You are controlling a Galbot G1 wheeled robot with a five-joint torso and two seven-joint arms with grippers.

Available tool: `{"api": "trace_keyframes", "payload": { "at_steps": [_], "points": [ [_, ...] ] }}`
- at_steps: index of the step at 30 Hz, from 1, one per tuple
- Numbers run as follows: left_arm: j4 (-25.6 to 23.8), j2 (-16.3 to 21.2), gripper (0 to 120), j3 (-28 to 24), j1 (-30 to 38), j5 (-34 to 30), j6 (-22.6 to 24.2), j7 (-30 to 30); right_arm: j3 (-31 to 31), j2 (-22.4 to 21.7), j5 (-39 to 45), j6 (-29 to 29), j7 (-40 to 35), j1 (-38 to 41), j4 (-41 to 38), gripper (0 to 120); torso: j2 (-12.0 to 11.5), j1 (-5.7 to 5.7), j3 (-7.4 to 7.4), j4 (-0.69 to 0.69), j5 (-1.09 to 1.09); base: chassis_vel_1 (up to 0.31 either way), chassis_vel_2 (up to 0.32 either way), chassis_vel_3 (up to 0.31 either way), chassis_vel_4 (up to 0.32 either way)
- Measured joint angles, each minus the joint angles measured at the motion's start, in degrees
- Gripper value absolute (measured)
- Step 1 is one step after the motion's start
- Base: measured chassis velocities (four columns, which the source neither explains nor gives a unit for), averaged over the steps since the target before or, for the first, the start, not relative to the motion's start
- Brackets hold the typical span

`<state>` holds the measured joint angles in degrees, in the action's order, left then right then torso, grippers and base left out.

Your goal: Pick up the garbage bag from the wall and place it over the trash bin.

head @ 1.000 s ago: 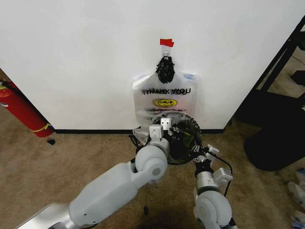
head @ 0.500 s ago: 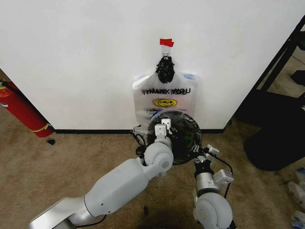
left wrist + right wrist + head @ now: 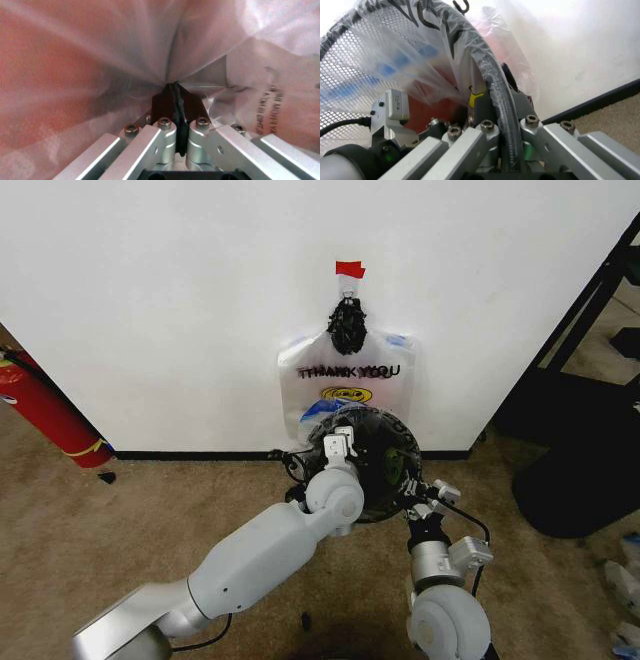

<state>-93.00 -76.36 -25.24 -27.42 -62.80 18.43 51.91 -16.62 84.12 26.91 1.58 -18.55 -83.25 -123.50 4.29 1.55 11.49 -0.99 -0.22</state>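
I am working at the wall (image 3: 160,300), where the spare bags (image 3: 345,375) are hanging from the hook under the red tape (image 3: 349,269). Below them I am holding the trash bin (image 3: 385,442) tilted, its mouth facing me. The right gripper (image 3: 502,123) is clamping the bin's rim. The left gripper (image 3: 175,108) is reaching inside the bin, jaws pinched on the garbage bag (image 3: 125,48) film. I judge the bag fetched and partly lining the bin; pushing it down inside is remaining.
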Motion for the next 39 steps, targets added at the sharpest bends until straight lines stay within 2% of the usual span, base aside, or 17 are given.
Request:
{"api": "trace_keyframes", "payload": {
  "at_steps": [11,27,33,35,39],
  "points": [
    [1.31,0.86,0,-1.77,0.64,2.38,2.42,0.23,0.59,0.31,-1.50,-0.05,0.88,-0.70,-0.33,0,0.00,0.00,0.00,0.01,0.00,0.000,0.000,0.000,0.000],
    [2.41,1.31,0,-2.37,1.03,2.82,3.31,0.37,1.06,-0.06,-3.38,-0.70,3.79,-2.53,-0.75,0,0.00,0.00,0.00,0.00,0.00,0.000,0.000,0.000,0.000],
    [-0.36,2.55,0,-2.47,0.57,2.02,4.10,0.48,1.02,-0.03,-2.35,-0.32,2.86,-2.13,-0.46,0,0.00,0.00,0.00,0.00,0.00,0.000,0.000,0.000,0.000],
    [-4.24,4.04,0,-2.72,-0.15,1.04,5.03,0.50,0.61,-0.17,-1.35,0.10,1.88,-1.66,0.02,0,0.00,0.00,0.00,0.01,0.00,0.000,0.000,0.000,0.000],
    [-7.36,5.34,0,-3.02,-0.53,0.14,5.82,0.49,0.36,-0.50,-1.57,0.10,1.82,-1.52,0.59,0,0.00,0.00,0.00,0.00,0.00,0.000,0.000,0.000,0.000]
  ]
}}
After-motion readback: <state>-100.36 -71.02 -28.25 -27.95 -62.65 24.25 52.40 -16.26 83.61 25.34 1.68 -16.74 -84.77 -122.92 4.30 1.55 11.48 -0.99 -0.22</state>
